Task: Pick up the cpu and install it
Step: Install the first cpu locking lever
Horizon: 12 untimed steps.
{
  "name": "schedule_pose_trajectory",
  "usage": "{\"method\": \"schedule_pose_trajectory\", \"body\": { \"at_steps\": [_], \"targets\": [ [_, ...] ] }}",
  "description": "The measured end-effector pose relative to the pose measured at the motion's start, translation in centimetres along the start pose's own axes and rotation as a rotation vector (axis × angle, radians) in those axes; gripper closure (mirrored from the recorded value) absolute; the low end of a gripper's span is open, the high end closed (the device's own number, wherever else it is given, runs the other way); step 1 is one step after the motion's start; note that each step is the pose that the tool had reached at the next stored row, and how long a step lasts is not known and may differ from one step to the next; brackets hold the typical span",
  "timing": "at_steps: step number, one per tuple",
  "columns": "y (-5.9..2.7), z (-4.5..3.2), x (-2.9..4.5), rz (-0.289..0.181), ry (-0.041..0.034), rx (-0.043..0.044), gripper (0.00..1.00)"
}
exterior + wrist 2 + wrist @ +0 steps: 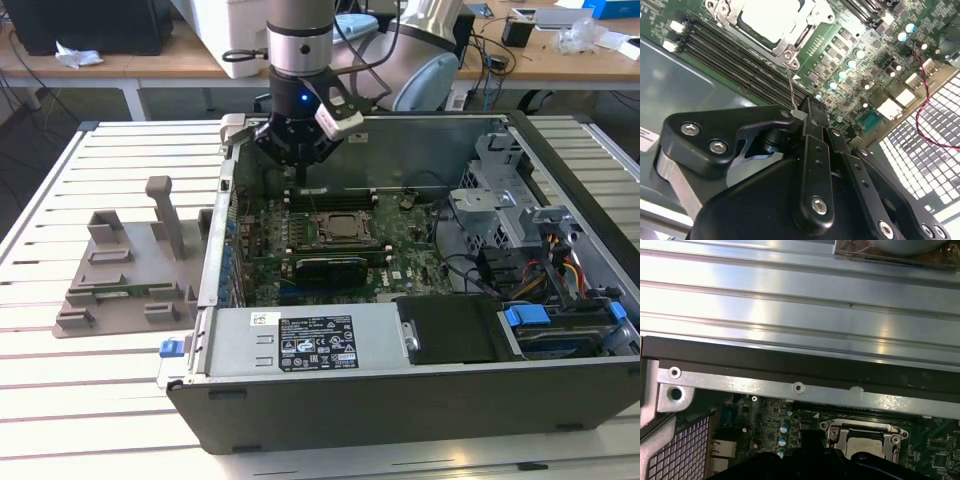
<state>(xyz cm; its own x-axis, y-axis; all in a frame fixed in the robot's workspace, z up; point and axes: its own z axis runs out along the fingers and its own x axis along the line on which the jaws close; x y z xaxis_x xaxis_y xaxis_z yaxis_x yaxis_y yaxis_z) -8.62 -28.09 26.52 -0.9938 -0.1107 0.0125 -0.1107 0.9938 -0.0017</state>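
Exterior view high above the open computer case (420,400); both wrist views close over its motherboard (850,50).

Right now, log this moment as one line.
tool: over motherboard, behind socket | cpu: seated in socket | wire lever: at tool tip | case: open

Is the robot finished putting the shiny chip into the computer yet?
Nearly, it seems. The cpu already sits in its socket on the green board, so picking up and placing look done. The gripper hangs above the board, near the socket lever. Whether the socket is locked cannot be told.
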Motion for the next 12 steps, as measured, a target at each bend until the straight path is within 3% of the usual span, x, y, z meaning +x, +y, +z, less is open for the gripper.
{"method": "schedule_pose_trajectory", "body": {
  "at_steps": [2,12],
  "targets": [
    [-0.05,0.01,-0.46,0.000,0.0000,0.0000,0.89],
    [-0.16,0.02,-1.38,0.000,0.0002,0.0017,0.89]
  ]
}}
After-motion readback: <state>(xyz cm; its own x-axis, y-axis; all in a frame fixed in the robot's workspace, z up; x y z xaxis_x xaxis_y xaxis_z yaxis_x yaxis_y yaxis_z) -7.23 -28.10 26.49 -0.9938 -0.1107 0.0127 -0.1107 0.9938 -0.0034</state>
